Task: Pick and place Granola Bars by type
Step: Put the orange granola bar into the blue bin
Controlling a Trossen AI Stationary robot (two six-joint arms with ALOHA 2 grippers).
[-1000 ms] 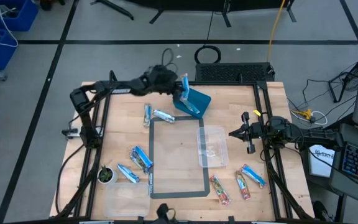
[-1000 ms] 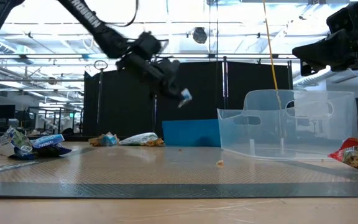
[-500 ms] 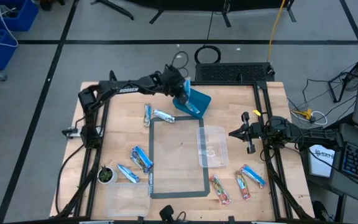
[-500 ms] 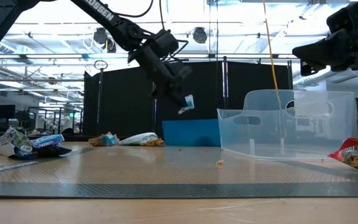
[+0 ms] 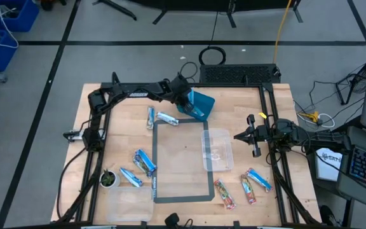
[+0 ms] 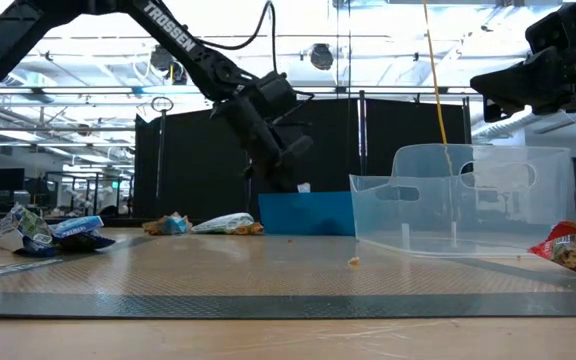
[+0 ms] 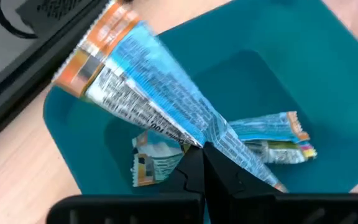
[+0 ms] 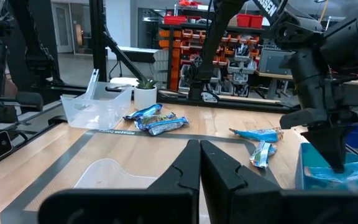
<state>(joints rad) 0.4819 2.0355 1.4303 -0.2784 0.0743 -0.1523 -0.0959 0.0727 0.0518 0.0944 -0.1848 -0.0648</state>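
**Left fingers hold a blue bar down inside the blue bin**

The left gripper (image 7: 202, 163) has its fingers clenched on a blue bar (image 7: 148, 93), pinching the wrapper near its middle so both ends stick out above the bin floor. The gripper sits inside the blue bin (image 5: 203, 102), close to its near wall; two more blue bars (image 7: 272, 134) lie on the bin bottom just beside the held one. In the low view the gripper (image 6: 298, 180) dips to the bin's rim (image 6: 308, 212).

The left arm (image 5: 132, 93) stretches long and low along the far edge of the bench (image 5: 246, 114), bent at the elbow, with its wrist angled down into the bin.

The right gripper (image 5: 239, 135), fingers shut on nothing, waits above the right side of the bench beside the clear tub (image 5: 217, 150), level and pointing inward.

Just outside the bin, two blue bars (image 5: 160, 117) lie at the far corner of the grey mat (image 5: 183, 166), whose middle is open. More blue bars (image 5: 143, 161) cluster off the mat's left edge, near a small green-topped pot (image 5: 108, 179) and a second clear tub (image 5: 129, 202). At the near right, two red bars (image 5: 224, 193) and one blue bar (image 5: 258, 179) lie apart from each other, close to the right arm's frame.
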